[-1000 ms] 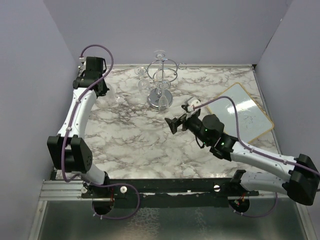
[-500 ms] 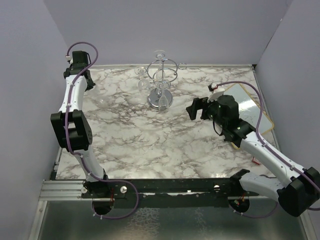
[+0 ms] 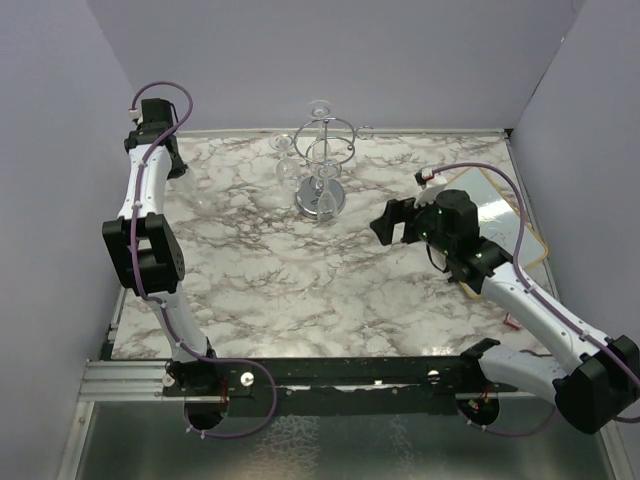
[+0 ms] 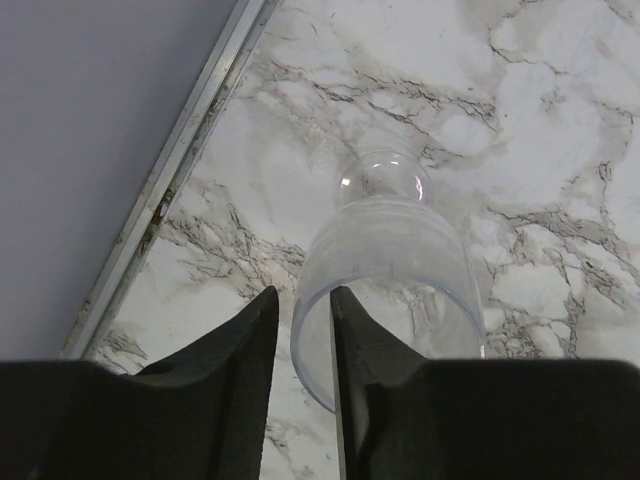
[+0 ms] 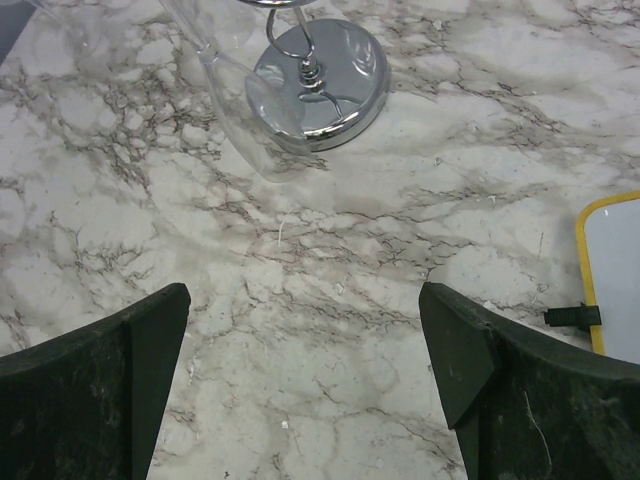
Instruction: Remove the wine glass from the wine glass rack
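Note:
The chrome wine glass rack (image 3: 322,150) stands at the back middle on its round mirrored base (image 3: 320,197), with several clear glasses hanging from its rings. Its base (image 5: 320,75) and one hanging glass (image 5: 245,110) show in the right wrist view. My left gripper (image 3: 172,167) is at the far back left, away from the rack. In the left wrist view the left gripper (image 4: 302,300) is opening around the rim of a clear wine glass (image 4: 390,250), foot pointing away over the marble. My right gripper (image 3: 386,222) is open and empty right of the rack; in its own view the right gripper (image 5: 303,300) spans bare marble.
A whiteboard with a yellow frame (image 3: 495,225) lies at the right; its corner (image 5: 615,270) shows in the right wrist view. Grey walls close in the left, back and right sides. The table's metal edge strip (image 4: 170,180) runs just left of the glass at the left gripper.
Over the last second my left arm shifted slightly left at the far back left with the glass. My right arm pulled back to the right, then edged slightly left.

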You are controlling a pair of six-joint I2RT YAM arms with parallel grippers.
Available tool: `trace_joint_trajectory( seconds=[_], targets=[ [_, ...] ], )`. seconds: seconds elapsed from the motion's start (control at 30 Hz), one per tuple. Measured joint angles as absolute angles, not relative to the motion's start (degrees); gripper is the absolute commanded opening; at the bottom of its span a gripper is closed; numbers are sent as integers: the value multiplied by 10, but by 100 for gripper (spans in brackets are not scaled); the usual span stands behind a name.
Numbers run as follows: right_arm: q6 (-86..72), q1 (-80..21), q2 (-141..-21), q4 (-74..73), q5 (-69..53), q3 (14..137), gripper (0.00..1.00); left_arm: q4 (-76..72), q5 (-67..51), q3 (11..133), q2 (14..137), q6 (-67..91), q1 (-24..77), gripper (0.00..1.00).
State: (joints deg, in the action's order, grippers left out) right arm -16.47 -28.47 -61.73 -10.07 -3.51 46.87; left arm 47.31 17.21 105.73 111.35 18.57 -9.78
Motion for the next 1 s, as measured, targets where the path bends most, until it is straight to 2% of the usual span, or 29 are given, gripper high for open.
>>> trace_joint_trajectory(
  seconds=[0.47, 0.63, 1.0],
  targets=[
    [-165, -284, -595, -126, -36, 503, 99, 486, 177, 1072, 1085, 173, -98, 74],
    [-165, -284, -593, -130, -47, 506, 99, 485, 179, 1072, 1009, 174, -98, 79],
    [-203, -284, -588, -134, -85, 506, 100, 468, 151, 1059, 894, 176, -98, 79]
  ],
)
